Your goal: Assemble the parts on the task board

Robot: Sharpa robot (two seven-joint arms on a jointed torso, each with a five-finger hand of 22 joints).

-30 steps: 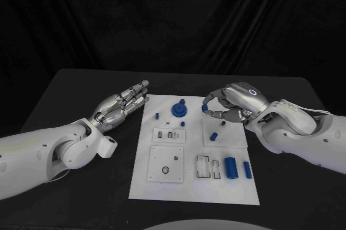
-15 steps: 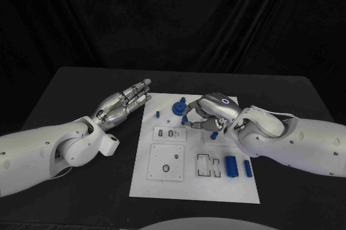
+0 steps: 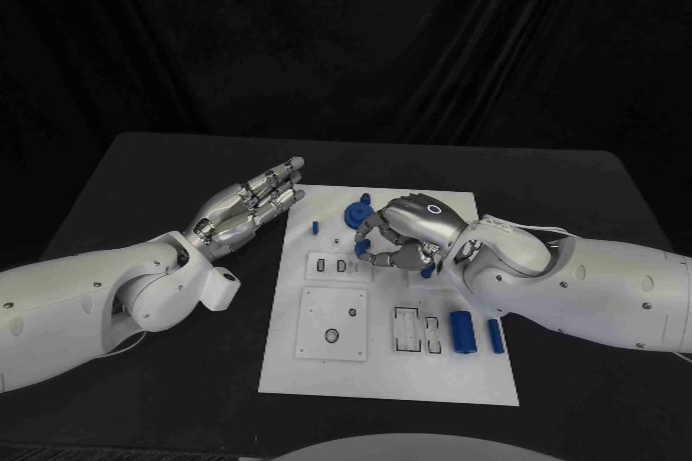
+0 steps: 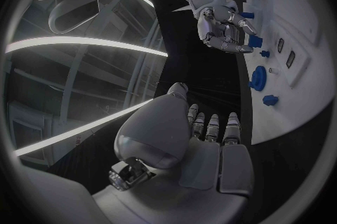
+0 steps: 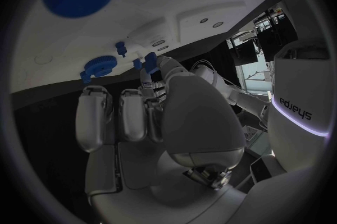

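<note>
Black cloth hangs behind a black table point(image 3: 159, 181) bearing the white task board point(image 3: 361, 371) at centre frame. Right robot hand point(image 3: 404, 236), entering from the right edge, hovers over the board's upper middle with fingers curled round a small blue peg point(image 5: 149, 61); the pinch appears intended to carry the peg down toward a socket, though the target hole is hidden beneath the hand. Left robot hand point(image 3: 248, 209) lies released at the upper left edge of the board, fingers extended and apart, holding nothing, probably parked clear of the working area. Blue parts are scattered on the board: a round gear-like disc point(image 3: 356, 217) at upper centre, just beside the right robot hand; a thick cylinder point(image 3: 462, 334) and a thinner pin point(image 3: 495, 338) at lower right, lying flat beside outlined rectangular recesses point(image 3: 415, 333). Most parts look unassembled, so the task seems at an early stage.
</note>
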